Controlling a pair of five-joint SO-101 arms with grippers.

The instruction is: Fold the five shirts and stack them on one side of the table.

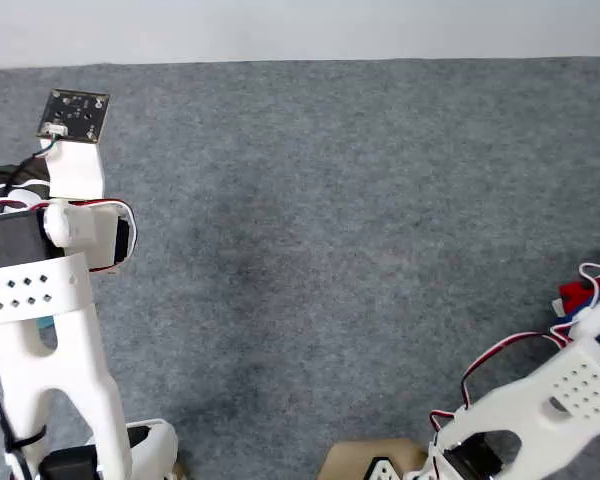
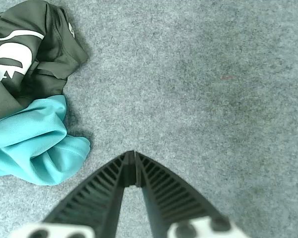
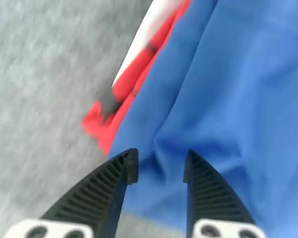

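Grey felt-like table (image 1: 330, 200) under both arms, with a pale strip of wall (image 1: 300, 30) along the far edge. Pressed fully together, the left end effector (image 2: 135, 168): tips meeting, nothing between them, hanging over bare grey surface. Near it, off to one side, a crumpled teal shirt (image 2: 35, 144). Touching that and partly lying over it, a dark shirt (image 2: 25, 54) with white print, also unfolded. Spread apart, the right end effector (image 3: 159, 166): a clear gap between its two ribbed sides, pinching nothing, low over a creased blue shirt (image 3: 228, 99). Cannot tell whether touching the cloth or not. Against the blue shirt, a red shirt (image 3: 134, 84) with a white stripe, reaching out onto the grey. In the high view, left arm (image 1: 50, 300) at the near left corner and right arm (image 1: 540, 400) at the near right, with red and blue cloth at the right edge of the table just beyond it. Between the two arm bases, a piece of brown cardboard (image 1: 365, 460).
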